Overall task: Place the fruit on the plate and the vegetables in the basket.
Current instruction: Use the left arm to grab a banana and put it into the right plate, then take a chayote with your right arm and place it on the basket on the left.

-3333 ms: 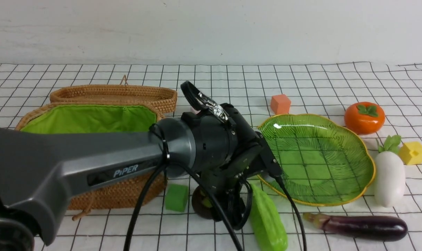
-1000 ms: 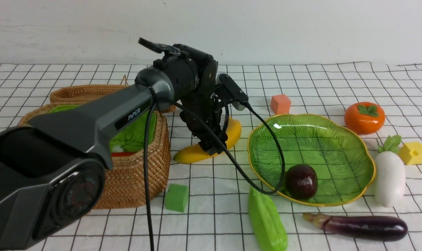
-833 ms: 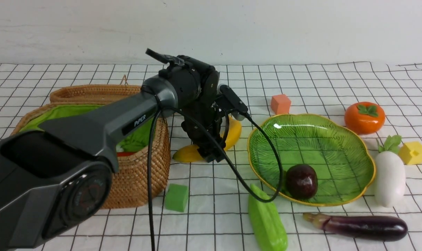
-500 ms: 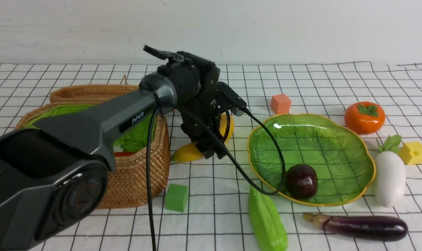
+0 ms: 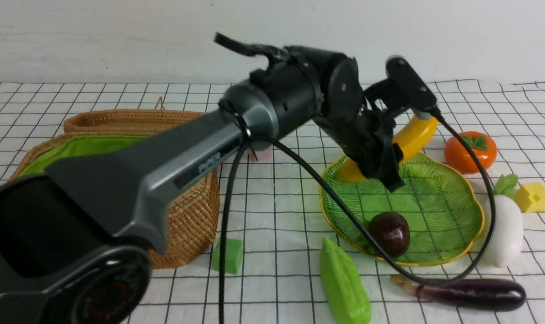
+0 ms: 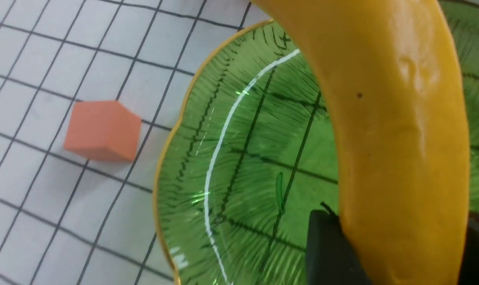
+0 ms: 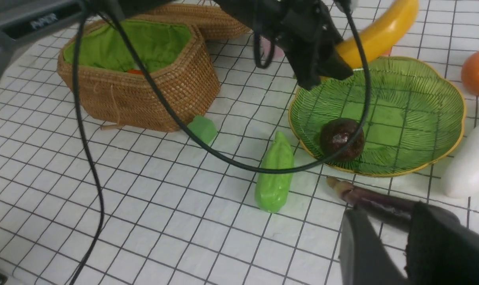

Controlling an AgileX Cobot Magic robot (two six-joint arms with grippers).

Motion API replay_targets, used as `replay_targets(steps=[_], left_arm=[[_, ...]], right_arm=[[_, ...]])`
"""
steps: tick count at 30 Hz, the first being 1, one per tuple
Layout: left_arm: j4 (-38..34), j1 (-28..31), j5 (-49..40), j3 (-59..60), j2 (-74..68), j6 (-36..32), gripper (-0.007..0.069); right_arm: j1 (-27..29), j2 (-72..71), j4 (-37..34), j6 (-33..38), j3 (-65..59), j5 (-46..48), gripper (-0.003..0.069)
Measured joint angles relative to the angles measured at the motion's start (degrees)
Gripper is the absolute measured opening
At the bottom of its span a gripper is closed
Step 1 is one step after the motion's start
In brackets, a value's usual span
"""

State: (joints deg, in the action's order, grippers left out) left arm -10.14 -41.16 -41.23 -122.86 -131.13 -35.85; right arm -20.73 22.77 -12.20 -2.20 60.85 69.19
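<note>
Left fingers (image 6: 398,253) clamped on the banana (image 6: 402,138), raised over the plate (image 6: 166,154). Right fingers (image 7: 390,241): partly open, empty. Banana's likely light, firm, slick; keep your hold mid-length.

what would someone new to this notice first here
Probably the yellow toy banana, gripped by the left end effector above the green leaf-shaped dish. Next, likely the glossy dark mangosteen sitting in that dish, and the bright orange persimmon on the table beyond its right side.
</note>
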Motion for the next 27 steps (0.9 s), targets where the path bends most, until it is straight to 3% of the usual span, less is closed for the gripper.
replay_targets(steps=[5,7,8,11,14,16,18,19,21,22,23,25,26,27], left_arm=[[-0.24,-0.07,3.11,0.24,-3.6,-0.12,0.0351],[-0.38,0.0,2.9,0.42,-3.77,-0.12,0.0458],[-0.38,0.0,2.84,0.42,-3.77,-0.12,0.0467],[-1.77,0.0,1.06,0.42,-2.76,-0.07,0.0601],[-3.44,0.0,-2.77,0.47,-0.22,1.83,0.0647],[-3.79,0.0,-7.15,0.47,2.77,7.53,0.0636],[-3.7,0.0,-10.68,0.47,4.97,13.29,0.0608],[-2.81,0.0,-16.79,0.47,8.35,23.73,0.0528],[-0.81,-0.32,-23.44,0.22,11.29,33.71,0.0409],[-0.55,-0.32,-24.14,0.24,11.57,34.64,0.0393],[1.52,-0.74,-27.53,0.18,13.31,39.74,0.0279],[4.88,-1.85,-29.39,1.18,15.59,43.85,0.0097],[5.16,-1.99,-29.45,1.56,15.79,44.07,0.0082],[7.05,-3.06,-29.71,3.32,17.22,45.2,0.0002]], right_arm=[[0.0,0.0,-0.84,0.02,0.0,1.42,0.021],[0.0,0.0,-0.95,0.02,0.0,1.87,0.0212],[0.0,0.0,-0.95,0.02,0.0,1.87,0.0213],[0.0,0.0,-1.01,0.02,0.0,1.87,0.0214],[0.0,0.0,-1.01,0.02,0.0,1.82,0.0214],[0.0,0.0,-1.01,0.02,0.0,1.82,0.0214],[0.0,0.0,-1.01,0.02,0.0,1.82,0.0214],[0.0,0.0,-1.01,0.02,0.0,1.88,0.0214],[0.0,0.0,-1.01,0.14,0.0,2.0,0.0214],[0.0,0.0,-1.01,0.2,0.0,2.0,0.0214],[0.0,0.0,-1.01,0.34,0.0,2.1,0.0214],[0.0,0.0,-1.11,1.06,0.0,2.13,0.0214],[0.0,0.0,-1.11,1.06,0.0,2.18,0.0214],[0.0,0.0,-1.11,1.4,0.0,2.27,0.0214]])
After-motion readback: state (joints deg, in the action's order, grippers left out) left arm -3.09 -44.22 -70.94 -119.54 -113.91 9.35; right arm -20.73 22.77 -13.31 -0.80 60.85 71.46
